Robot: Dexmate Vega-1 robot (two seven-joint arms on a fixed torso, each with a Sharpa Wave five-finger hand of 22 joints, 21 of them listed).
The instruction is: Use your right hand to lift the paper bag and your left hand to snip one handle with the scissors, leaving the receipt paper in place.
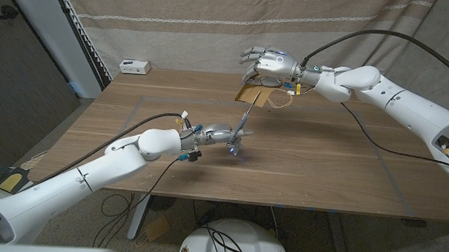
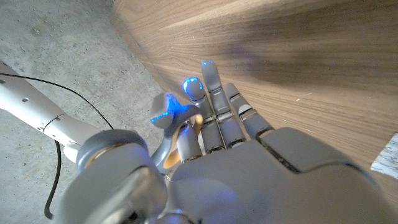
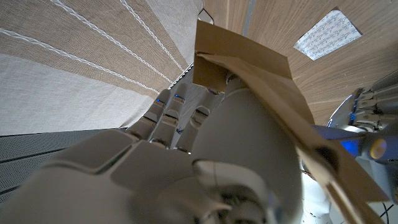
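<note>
Right robot hand holds the paper bag up over the far side of the worktop; left robot hand grips the scissors below it.

The bag is mostly hidden behind the fingers. The blades point up toward the bag's lower edge, and contact is hard to judge. The receipt paper lies flat on the wood.

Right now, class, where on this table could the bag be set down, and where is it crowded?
Bare wood lies right of the left hand, below the right hand holding the paper bag, and at the table's left part. Between the hands, around the scissors, it is crowded.
</note>
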